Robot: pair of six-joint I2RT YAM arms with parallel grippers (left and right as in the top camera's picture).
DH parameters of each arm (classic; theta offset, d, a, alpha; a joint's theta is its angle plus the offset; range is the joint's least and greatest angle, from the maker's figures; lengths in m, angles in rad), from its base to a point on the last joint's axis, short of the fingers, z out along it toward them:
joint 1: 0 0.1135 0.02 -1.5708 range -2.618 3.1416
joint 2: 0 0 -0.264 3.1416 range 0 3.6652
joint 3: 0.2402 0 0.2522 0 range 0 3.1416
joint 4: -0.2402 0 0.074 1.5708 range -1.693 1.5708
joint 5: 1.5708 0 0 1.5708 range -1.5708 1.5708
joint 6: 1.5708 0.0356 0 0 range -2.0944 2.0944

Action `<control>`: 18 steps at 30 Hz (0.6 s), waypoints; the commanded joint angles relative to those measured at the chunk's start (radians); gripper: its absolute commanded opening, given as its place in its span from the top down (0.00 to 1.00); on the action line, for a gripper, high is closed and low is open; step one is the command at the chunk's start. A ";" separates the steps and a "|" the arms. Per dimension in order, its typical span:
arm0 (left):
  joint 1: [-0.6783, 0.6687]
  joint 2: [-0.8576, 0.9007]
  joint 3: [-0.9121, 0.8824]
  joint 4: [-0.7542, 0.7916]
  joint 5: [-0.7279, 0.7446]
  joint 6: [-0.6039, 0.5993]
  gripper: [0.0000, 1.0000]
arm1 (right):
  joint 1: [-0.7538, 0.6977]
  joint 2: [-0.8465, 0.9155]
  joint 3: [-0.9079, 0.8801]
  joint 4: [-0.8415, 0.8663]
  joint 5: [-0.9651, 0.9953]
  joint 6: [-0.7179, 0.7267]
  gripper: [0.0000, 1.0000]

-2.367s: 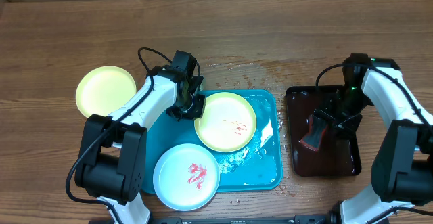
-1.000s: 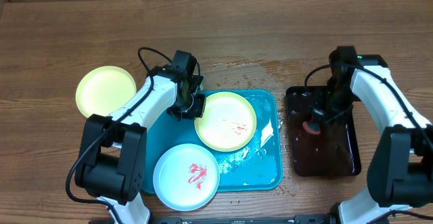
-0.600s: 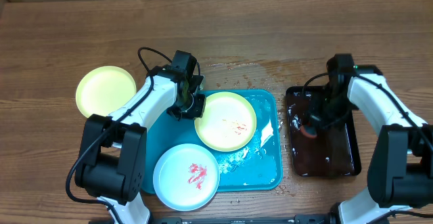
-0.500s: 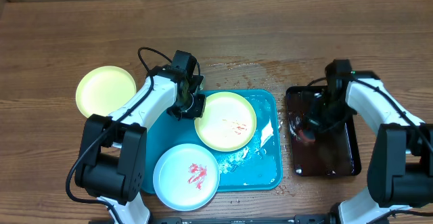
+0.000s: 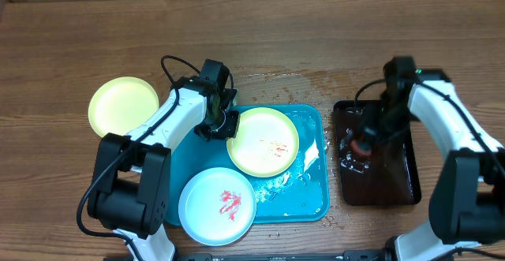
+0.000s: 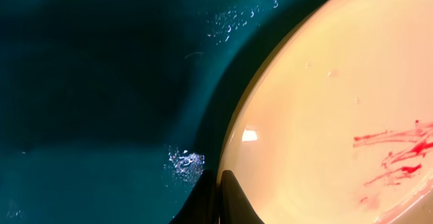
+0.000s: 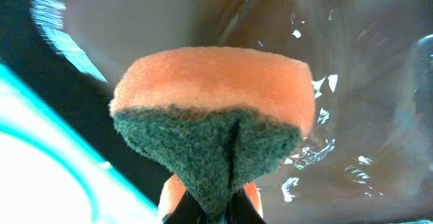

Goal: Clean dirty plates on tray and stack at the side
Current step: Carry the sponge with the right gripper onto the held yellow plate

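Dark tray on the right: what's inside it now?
Dark tray: a wet, glinting floor, and the orange-green sponge pinched by the right pincer. What lies beneath the sponge is hidden.

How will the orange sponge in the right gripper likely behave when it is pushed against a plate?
The sponge probably squashes easily: its green scouring face creases where the right gripper pinches it. It looks light for its bulk, though likely soaked, since it hangs over the wet dark tray, so it may drip.
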 commanded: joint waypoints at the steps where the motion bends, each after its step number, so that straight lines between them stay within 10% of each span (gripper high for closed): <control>1: 0.000 0.012 0.003 -0.010 -0.008 -0.011 0.96 | 0.008 -0.092 0.125 -0.052 0.006 -0.056 0.96; 9: 0.000 0.012 0.003 0.000 0.016 -0.034 0.96 | 0.154 -0.118 0.149 -0.062 -0.195 -0.159 0.96; 18: -0.027 0.012 0.003 0.013 0.075 -0.025 0.96 | 0.487 -0.076 0.148 0.130 -0.209 0.055 0.96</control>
